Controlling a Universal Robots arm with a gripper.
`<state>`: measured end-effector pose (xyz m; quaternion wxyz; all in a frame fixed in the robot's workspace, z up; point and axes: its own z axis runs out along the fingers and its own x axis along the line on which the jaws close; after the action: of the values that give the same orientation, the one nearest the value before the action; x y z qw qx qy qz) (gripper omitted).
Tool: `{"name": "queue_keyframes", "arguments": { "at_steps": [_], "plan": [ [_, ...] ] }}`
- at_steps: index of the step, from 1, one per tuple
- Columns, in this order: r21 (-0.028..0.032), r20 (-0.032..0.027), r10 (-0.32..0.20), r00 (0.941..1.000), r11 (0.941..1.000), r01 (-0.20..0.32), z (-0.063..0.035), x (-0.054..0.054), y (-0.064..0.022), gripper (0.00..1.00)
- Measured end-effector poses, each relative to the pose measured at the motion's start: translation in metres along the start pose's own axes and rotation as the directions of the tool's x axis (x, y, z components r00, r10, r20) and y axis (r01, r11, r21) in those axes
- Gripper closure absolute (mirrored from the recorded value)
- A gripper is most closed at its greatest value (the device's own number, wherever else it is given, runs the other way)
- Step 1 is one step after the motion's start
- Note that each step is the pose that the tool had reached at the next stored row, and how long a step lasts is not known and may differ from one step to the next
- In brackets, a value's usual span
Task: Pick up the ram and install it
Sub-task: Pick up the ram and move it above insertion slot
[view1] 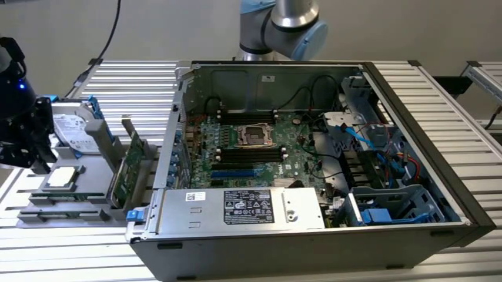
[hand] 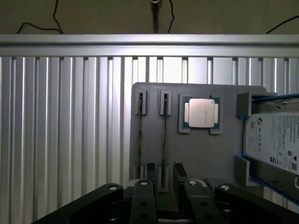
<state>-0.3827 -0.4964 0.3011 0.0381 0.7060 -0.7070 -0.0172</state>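
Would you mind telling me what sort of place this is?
Probably a robotics lab bench for computer assembly: an opened computer case, a slatted aluminium table, and a grey parts holder with a processor.

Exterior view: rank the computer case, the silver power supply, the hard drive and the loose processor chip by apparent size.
1. computer case
2. silver power supply
3. hard drive, partly hidden by its holder
4. processor chip

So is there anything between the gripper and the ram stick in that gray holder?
Nothing visible does. In the wrist view the ram stands on edge in the gray holder, in line with the open gripper, and no other part lies across it. The processor and hard drive sit off to one side.
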Motion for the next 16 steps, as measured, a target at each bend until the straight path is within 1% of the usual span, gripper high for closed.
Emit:
{"name": "queue_keyframes", "arguments": {
  "at_steps": [4,6,16],
  "plan": [
    [0.0,0.0004,0.0,1.0,1.0,0.0,0.0078,0.013,0.0005,0.7],
    [-0.0001,0.0003,0.0,1.0,1.0,0.0,0.0114,0.017,0.0004,0.7],
    [0.0001,0.0,-0.005,1.0,1.0,0.005,0.0296,0.021,-0.001,0.7]
  ]
}}
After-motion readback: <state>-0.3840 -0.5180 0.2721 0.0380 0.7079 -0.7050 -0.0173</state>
